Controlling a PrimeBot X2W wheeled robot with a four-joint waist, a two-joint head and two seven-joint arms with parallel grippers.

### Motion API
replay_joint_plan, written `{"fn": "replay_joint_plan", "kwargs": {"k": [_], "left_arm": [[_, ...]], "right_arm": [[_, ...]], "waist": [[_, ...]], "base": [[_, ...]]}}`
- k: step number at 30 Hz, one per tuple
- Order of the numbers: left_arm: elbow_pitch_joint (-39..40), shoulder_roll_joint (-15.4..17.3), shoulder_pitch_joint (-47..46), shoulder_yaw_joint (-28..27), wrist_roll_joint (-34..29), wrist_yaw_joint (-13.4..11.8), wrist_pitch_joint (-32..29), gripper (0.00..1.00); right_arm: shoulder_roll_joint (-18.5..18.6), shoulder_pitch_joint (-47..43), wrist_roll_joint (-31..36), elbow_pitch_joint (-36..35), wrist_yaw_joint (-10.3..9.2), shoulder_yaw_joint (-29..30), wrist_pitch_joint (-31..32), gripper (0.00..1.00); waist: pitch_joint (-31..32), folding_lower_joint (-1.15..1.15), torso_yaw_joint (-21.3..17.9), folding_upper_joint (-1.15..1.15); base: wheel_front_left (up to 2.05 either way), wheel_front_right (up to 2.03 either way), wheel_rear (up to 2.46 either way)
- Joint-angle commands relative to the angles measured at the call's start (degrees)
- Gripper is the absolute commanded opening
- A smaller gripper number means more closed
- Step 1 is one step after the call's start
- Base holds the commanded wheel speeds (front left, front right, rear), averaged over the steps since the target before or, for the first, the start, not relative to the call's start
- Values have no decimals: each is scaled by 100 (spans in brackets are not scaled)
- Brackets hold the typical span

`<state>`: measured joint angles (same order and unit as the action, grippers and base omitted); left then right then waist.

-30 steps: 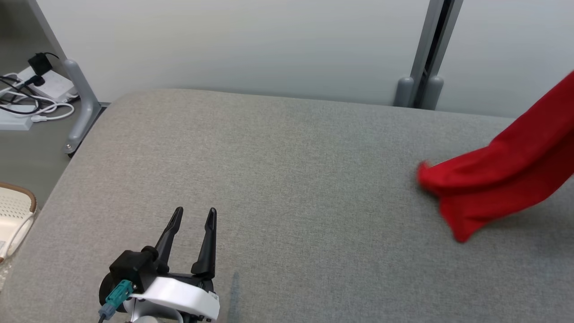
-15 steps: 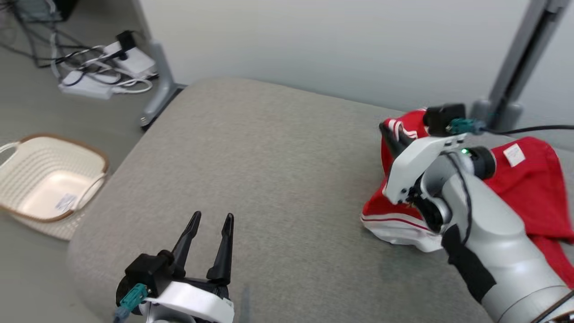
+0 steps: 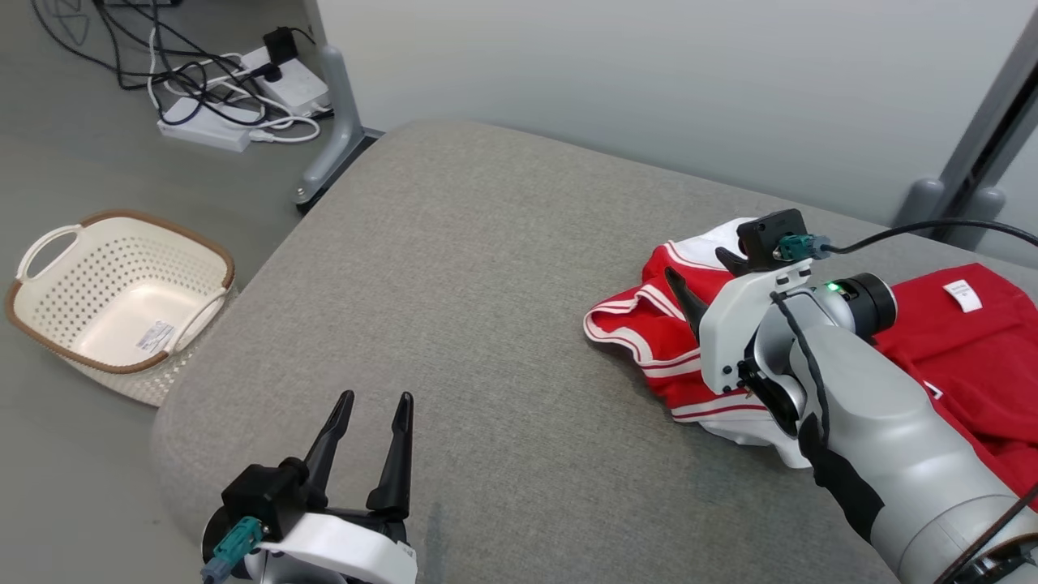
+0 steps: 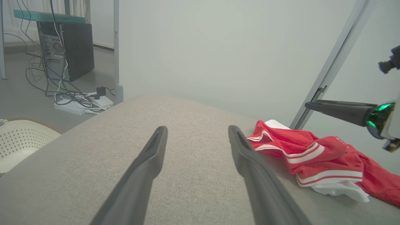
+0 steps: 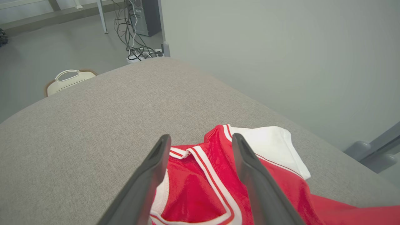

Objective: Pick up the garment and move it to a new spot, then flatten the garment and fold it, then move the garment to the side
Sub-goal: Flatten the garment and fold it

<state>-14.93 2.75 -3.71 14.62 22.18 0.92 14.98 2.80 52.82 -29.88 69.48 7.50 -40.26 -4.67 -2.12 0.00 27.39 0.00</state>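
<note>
A grey fabric-covered table (image 3: 486,284) spreads across the scene in front of a pale wall. The garment (image 3: 965,357), a red shirt with white sleeves and red-and-white striped trim, lies crumpled on the table's right side, near the far edge. The robot's pale right arm (image 3: 876,422) reaches over the shirt from the lower right. On the floor to the left of the table sits a cream basket (image 3: 49,243) with a brown rim. The right gripper (image 3: 695,263) hovers just above the striped end of the shirt, its two dark fingers spread apart with nothing between them. The left gripper (image 3: 376,397) hangs over bare fabric at the table's near-left corner, well apart from the shirt, fingers likewise apart. White power strips (image 3: 284,77) and tangled cables lie on the floor beyond. A small white tag (image 3: 963,294) shows on the red cloth.
</note>
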Motion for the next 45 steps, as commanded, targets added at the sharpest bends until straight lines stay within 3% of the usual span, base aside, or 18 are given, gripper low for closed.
{"fn": "replay_joint_plan", "kwargs": {"k": [1, 8, 15, 18, 22, 26, 31, 39, 45], "left_arm": [[4, 28, -26, -32, -37, 23, 15, 100], [126, 27, -132, -130, -91, 69, 15, 100], [204, 27, -166, -128, -131, 73, 16, 100], [242, 27, -218, -112, -31, 34, 16, 100], [215, 28, -245, -48, -84, 72, 16, 100], [198, 31, -182, -23, -121, 23, 16, 100], [135, 27, -140, -12, -215, 64, 16, 100], [-94, 27, -282, 388, -492, 94, 16, 100], [-1256, 33, -757, 1131, -691, 95, 16, 100]], "right_arm": [[27, 48, -44, 4, -2, -12, -57, 100], [154, -19, -404, -225, -2, -51, -619, 100], [750, -433, -812, -738, -2, 188, -1048, 100], [1289, -881, -950, -1517, -2, 850, -1063, 100], [1608, -1684, -718, -2327, -1, 1715, -1050, 100], [1554, -2537, -499, -3036, -1, 2726, -1050, 100], [1222, -3288, -42, -3747, -1, 3416, -1052, 100], [907, -3601, -74, -3989, -1, 3643, -1052, 100], [863, -3494, -90, -3917, -1, 3541, -1052, 100]], "waist": [[73, 0, -165, 0], [218, 0, -949, 0], [321, 0, -1647, 0], [292, 0, -1944, 0], [265, 0, -2162, 0], [257, 0, -2345, 0], [231, 0, -2511, 0], [141, 0, -2781, 0], [-92, 0, -3066, 0]], "base": [[0, 0, 0], [0, 0, 0], [0, 0, 0], [0, 0, 0], [0, 0, 0], [0, 0, 0], [0, 0, 0], [0, 0, 0], [0, 0, 0]]}}
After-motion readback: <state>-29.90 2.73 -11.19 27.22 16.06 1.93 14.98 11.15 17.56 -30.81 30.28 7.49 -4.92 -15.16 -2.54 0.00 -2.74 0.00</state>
